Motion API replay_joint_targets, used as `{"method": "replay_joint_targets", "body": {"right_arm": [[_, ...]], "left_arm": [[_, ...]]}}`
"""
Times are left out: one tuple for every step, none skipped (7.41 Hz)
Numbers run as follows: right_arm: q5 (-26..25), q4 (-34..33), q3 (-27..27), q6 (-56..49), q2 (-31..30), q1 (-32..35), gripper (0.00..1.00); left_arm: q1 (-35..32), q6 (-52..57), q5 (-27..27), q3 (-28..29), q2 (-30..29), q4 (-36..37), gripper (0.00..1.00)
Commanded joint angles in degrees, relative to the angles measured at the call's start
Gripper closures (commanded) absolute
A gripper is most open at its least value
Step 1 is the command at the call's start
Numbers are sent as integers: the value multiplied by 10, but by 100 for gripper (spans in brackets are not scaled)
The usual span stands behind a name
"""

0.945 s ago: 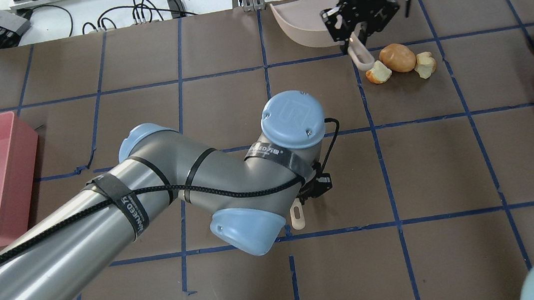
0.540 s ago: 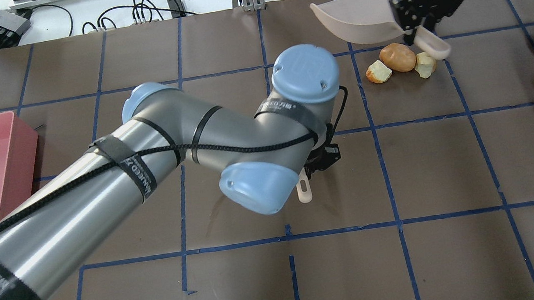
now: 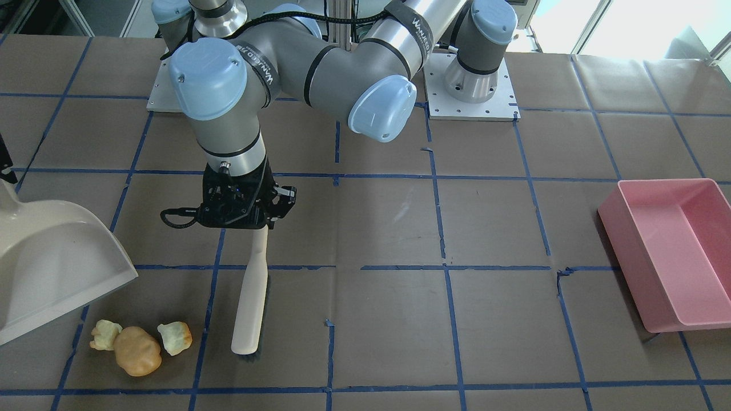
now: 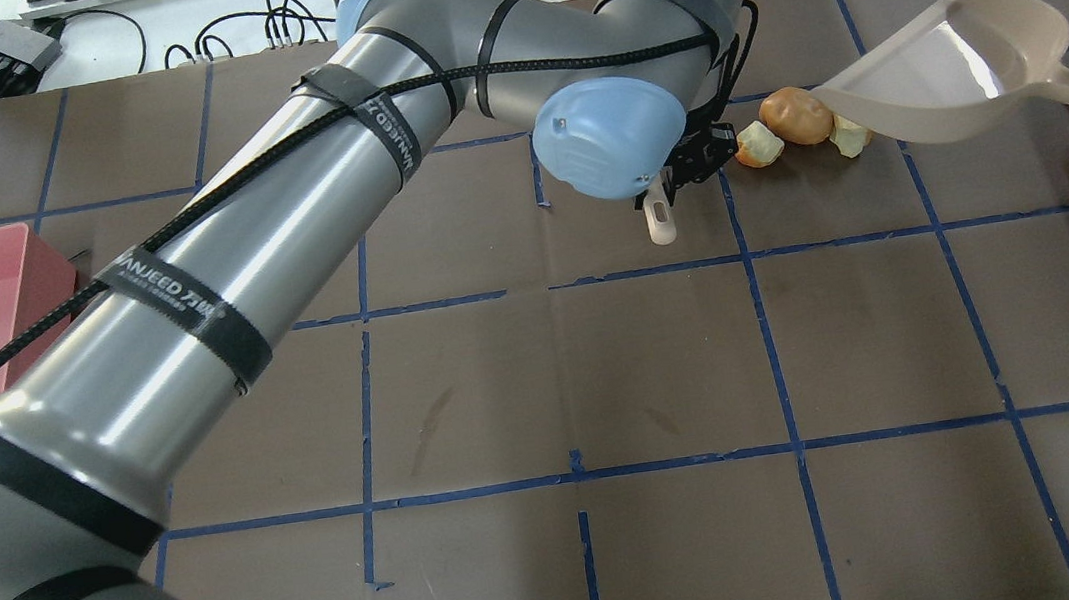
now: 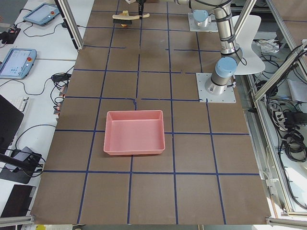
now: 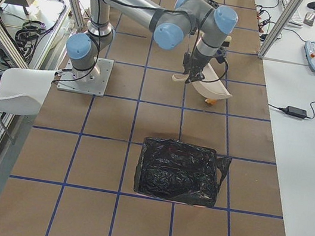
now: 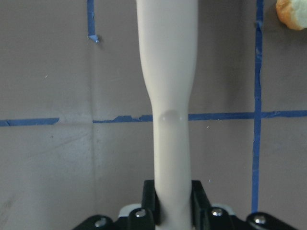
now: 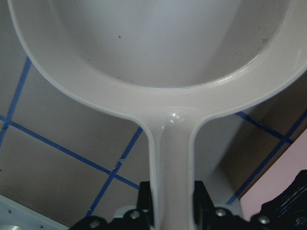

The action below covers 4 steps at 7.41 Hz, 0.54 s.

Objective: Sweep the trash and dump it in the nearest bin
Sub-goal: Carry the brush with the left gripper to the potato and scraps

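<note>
- The trash [image 3: 137, 342], a brown lump between two pale pieces, lay on the surface [image 3: 388, 319] at the lower left of the front view, outside both bins.
- The brush [image 3: 251, 302] stood just right of the trash and apart from the nearest piece. Its dark bristles were down and its cream handle ran up the frame.
- The dustpan [image 3: 51, 268] hung tilted at the left edge, above the trash in the frame, with its lip toward the pieces. Whether the lip met the surface could not be told.
- The pink bin [image 3: 674, 257] sat at the right edge, well apart from the trash.
- The left hand [image 3: 260, 227], left of centre, was closed narrow around the brush's handle end.
- The right hand [image 8: 171, 199], at the bottom centre of its wrist view, was clamped on the dustpan's handle.
- The black bin [image 6: 179, 170] sat at the lower middle of the right side view, with the dustpan near it higher in the frame.
</note>
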Motion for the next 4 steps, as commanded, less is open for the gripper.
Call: {"method": "replay_joint_targets", "body": {"right_arm": [[-23,-82,55,-72,1,-28,86],[-22,-82,56,-106,1,-43,86],[-22,-86,56,-150,2,-63,86],[-17,-88,59,-179,10,-74,86]], "left_arm": [[2,14,-2,127,-85,-59,100],[2,14,-4,166,-117,-59,100],[2,16,-12,190,-141,-59,100],[2,53,-13,192,-154,-59,100]]}}
